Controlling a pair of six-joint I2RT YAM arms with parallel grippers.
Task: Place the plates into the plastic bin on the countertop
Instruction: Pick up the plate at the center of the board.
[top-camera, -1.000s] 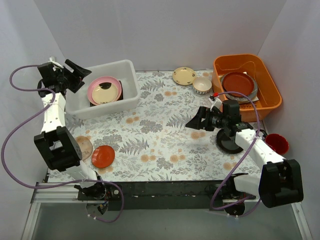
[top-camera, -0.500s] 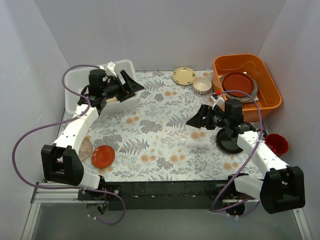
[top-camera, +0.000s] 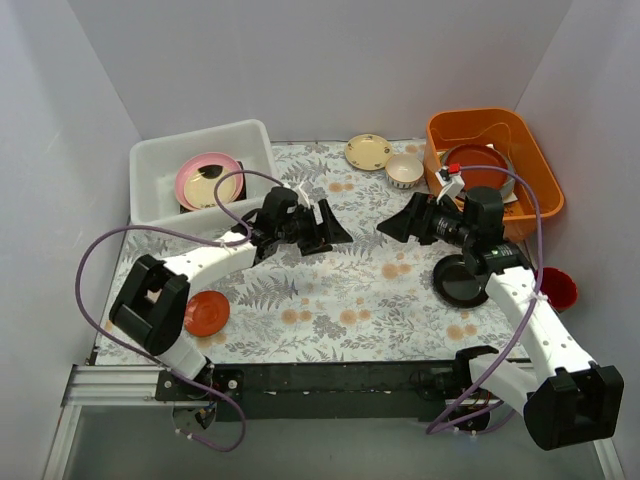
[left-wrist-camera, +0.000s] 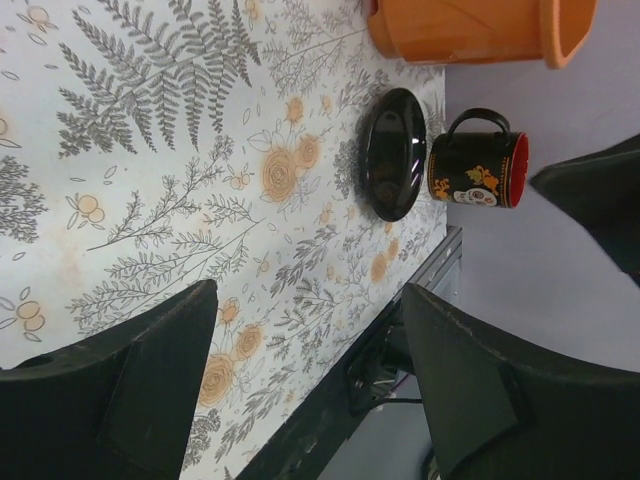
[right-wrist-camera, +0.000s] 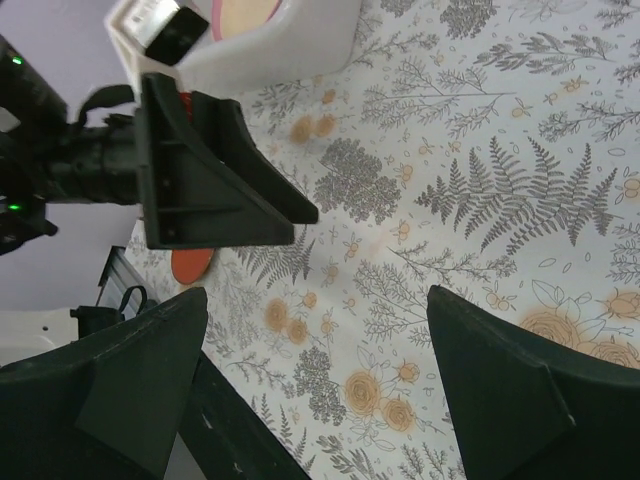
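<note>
The white plastic bin stands at the back left and holds a pink plate with a cream plate on it. A red-orange saucer lies at the front left on the fern-print countertop. A yellow plate lies at the back. A black plate lies at the right; it also shows in the left wrist view. My left gripper is open and empty over the table's middle. My right gripper is open and empty, facing it.
An orange tub at the back right holds a red-brown plate. A small cream bowl stands beside it. A black mug with a red inside stands at the right edge, next to the black plate.
My left arm has swung from beside the white bin to the middle of the table, still open and empty. My right gripper has risen a little.
</note>
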